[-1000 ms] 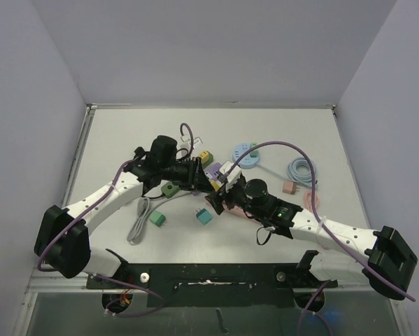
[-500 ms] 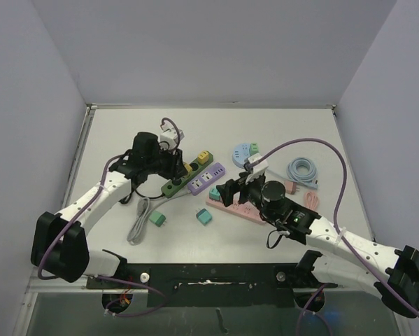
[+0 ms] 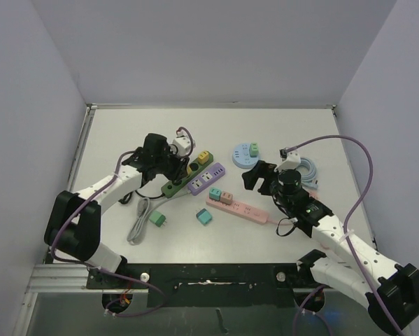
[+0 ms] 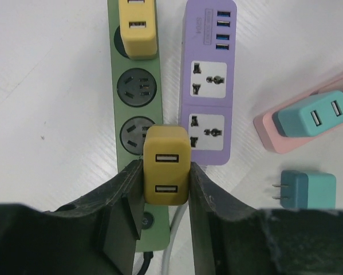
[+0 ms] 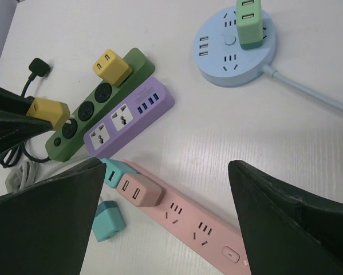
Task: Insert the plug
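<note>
Your right gripper has left the pink strip, jaws wide, empty; left gripper clamps the yellow plug

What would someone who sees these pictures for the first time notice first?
The yellow plug pinched in the left gripper, at a socket of the green power strip, catches the eye first. Around it lie a purple strip beside the green one, a pink strip nearer the arms and a round blue strip farther back. The right gripper hangs open above them, holding nothing.
</note>
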Controlling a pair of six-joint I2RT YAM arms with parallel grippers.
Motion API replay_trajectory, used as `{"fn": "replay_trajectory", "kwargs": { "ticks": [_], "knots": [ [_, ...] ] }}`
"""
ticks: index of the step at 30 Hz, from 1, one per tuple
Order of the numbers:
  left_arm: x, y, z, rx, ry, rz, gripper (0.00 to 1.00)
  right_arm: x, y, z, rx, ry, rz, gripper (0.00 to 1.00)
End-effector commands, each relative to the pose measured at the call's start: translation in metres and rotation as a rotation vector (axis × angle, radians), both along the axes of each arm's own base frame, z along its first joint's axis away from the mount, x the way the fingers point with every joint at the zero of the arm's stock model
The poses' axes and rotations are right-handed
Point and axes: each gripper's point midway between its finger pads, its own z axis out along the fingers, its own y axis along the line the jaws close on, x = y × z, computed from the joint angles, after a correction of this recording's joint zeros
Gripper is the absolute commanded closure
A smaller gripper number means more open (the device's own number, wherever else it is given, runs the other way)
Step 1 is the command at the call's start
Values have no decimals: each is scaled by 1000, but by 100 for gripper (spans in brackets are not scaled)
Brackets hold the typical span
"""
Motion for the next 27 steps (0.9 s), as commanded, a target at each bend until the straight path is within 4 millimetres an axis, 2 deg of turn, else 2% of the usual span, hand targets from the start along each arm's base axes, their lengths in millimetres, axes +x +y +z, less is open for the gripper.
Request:
{"fn": "replay_trajectory", "kwargs": {
  "ticks": [1, 7, 14, 21, 27],
  "knots": [
    [34, -29, 39, -39, -162, -95, 100, -2, -1, 9, 87, 0, -9, 8],
    [50, -39, 33, -1, -162, -99, 100, -3, -7, 1, 88, 14, -23, 8],
    [59, -51, 11, 8, -133, -81, 100, -5, -12, -10, 75, 35, -34, 8],
    [67, -53, 4, -14, -142, -35, 100, -7, -7, -10, 53, 24, 20, 7],
    [74, -44, -2, 30, -158, 17, 100, -8, -5, -12, 53, 28, 31, 7]
  ]
}}
